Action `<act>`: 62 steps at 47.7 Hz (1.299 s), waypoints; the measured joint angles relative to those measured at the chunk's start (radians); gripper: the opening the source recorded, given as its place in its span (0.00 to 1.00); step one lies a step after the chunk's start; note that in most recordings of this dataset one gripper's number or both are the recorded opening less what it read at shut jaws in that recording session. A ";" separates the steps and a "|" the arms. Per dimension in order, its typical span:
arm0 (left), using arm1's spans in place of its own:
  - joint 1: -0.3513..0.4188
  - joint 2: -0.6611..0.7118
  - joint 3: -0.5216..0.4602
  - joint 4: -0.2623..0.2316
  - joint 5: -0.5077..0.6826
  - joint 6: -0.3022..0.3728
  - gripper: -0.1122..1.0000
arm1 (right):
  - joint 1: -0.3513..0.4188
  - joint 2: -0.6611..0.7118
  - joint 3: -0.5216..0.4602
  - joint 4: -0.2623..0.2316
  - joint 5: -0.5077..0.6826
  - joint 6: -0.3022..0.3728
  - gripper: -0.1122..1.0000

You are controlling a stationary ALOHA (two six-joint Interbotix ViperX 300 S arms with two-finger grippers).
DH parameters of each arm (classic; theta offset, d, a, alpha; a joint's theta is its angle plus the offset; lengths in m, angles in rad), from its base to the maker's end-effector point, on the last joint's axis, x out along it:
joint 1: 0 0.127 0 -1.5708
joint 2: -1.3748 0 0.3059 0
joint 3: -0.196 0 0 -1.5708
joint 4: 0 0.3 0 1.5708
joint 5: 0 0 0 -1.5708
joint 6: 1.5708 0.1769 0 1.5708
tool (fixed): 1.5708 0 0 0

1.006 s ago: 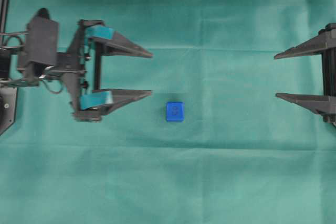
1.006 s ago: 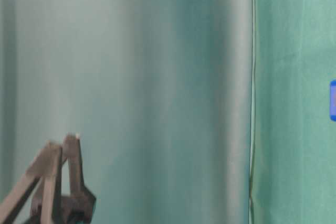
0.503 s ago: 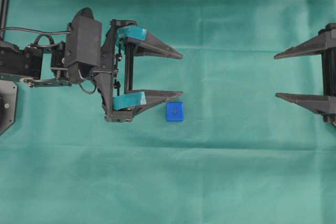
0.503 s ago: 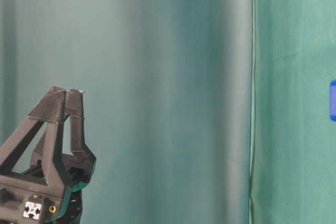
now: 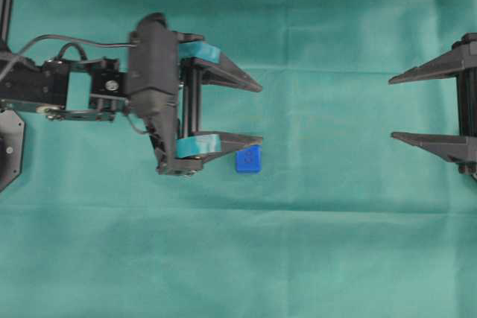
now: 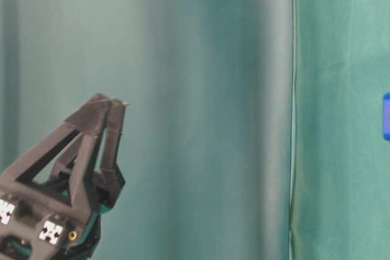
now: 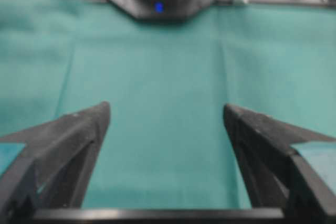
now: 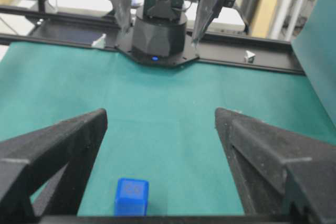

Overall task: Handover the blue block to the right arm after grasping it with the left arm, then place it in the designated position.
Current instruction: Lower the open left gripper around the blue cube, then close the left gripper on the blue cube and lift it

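Note:
The blue block (image 5: 249,161) rests on the green cloth near the middle of the overhead view, with a faint dark mark on its top face. My left gripper (image 5: 261,113), its fingers banded with teal tape, is open and empty, and its lower finger (image 5: 238,141) overlaps the block's upper edge from above. The left wrist view shows only cloth between the open left gripper (image 7: 165,111). My right gripper (image 5: 392,108) stands open at the right edge, far from the block. In the right wrist view the block (image 8: 131,196) lies low between the right gripper (image 8: 160,114) fingers. The designated position does not show.
Green cloth (image 5: 313,243) covers the whole table. The table-level view shows the left gripper (image 6: 111,106) raised before a cloth backdrop and a sliver of the block (image 6: 386,116) at the right edge. The left arm's base (image 8: 157,40) stands at the far table edge.
My left arm has reached to the right, so its lower finger now overlaps the block's edge from above. The block and the right arm have not moved.

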 measured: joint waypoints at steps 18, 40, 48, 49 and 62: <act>0.000 0.100 -0.196 0.000 0.433 0.000 1.00 | 0.000 0.009 0.000 0.000 0.000 0.000 0.95; 0.000 0.187 -0.390 0.000 0.773 0.000 1.00 | -0.002 0.011 0.000 0.000 0.012 0.000 0.95; 0.000 0.193 -0.400 -0.002 0.784 0.000 1.00 | 0.000 0.014 0.000 0.000 0.015 0.000 0.95; 0.002 0.193 -0.400 -0.002 0.782 0.000 1.00 | 0.000 0.014 0.000 0.002 0.017 0.000 0.95; 0.000 0.192 -0.400 0.000 0.784 -0.002 1.00 | 0.000 0.014 0.000 0.000 0.025 0.000 0.95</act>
